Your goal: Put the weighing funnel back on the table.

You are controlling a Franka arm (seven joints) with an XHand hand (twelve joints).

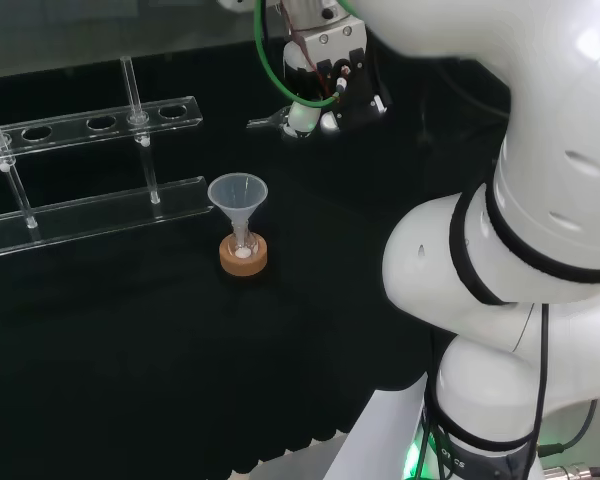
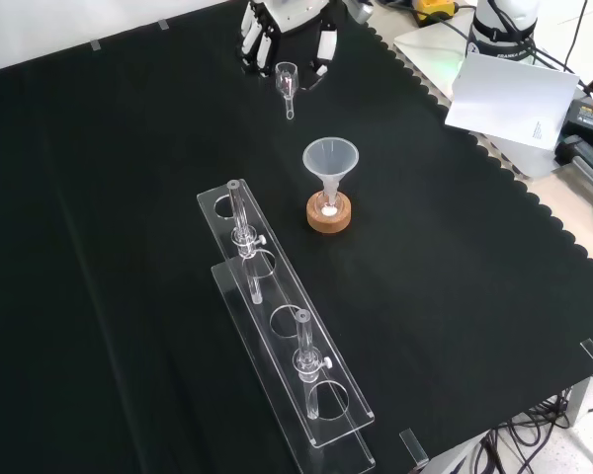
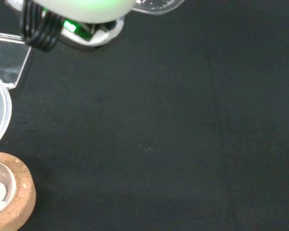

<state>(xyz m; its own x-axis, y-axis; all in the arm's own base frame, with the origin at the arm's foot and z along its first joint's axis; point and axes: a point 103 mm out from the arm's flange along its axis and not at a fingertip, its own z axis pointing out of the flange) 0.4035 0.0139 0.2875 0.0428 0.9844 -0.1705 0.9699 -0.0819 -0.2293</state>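
- Head view: the hand [image 1: 325, 105] is at the far side of the table [image 1: 180, 380], up at the view's top, left of the arm's big white links [image 1: 540, 200].
- Its fingers are curled round the weighing funnel [image 1: 265, 122], whose clear end sticks out of the hand toward the view's left.
- Nearer the camera, well apart from the hand, the funnel [image 1: 238, 192] stands mouth up with its stem in a small flask on a cork ring [image 1: 244, 258].
- A clear rack [image 1: 90, 215] stands to the left of the funnel.
- Front view: the hand [image 2: 289, 15] comes in at the top edge, its fingers [image 2: 252, 44] pointing down on either side of the weighing funnel [image 2: 287, 79].
- The weighing funnel is pinched between them, scoop end up and stem slanting down toward the cloth; the stem's tip is well clear of the table [image 2: 99, 247].
- The funnel [image 2: 330, 160] and its cork ring [image 2: 329, 219] stand below the hand in this view, and the rack [image 2: 287, 365] runs on from there toward the bottom.
- Wrist view: a blurred white part of the hand [image 3: 86, 7] shows with black cables beside it.
- The cork ring [image 3: 17, 192] lies close by on the black cloth, with white bits in the flask inside it, and the funnel's clear rim [image 3: 2, 113] is just beside it.
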